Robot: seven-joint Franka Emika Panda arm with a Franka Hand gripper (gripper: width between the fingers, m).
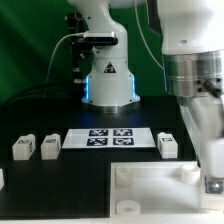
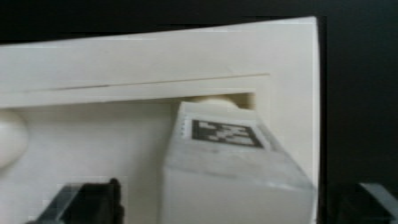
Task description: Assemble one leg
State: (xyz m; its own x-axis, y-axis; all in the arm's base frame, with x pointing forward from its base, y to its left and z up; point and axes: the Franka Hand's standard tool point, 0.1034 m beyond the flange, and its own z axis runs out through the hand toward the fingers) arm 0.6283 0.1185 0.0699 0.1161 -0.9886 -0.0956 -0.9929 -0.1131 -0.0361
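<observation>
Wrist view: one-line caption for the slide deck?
Tagged leg up against the white panel, sitting inside the open pincer.

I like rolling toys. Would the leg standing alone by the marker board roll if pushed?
Probably not: the leg looks blocky with flat faces, so it should slide rather than roll. It looks like hard plastic, likely stiff and light. It sits squat, so tipping seems unlikely.
</observation>
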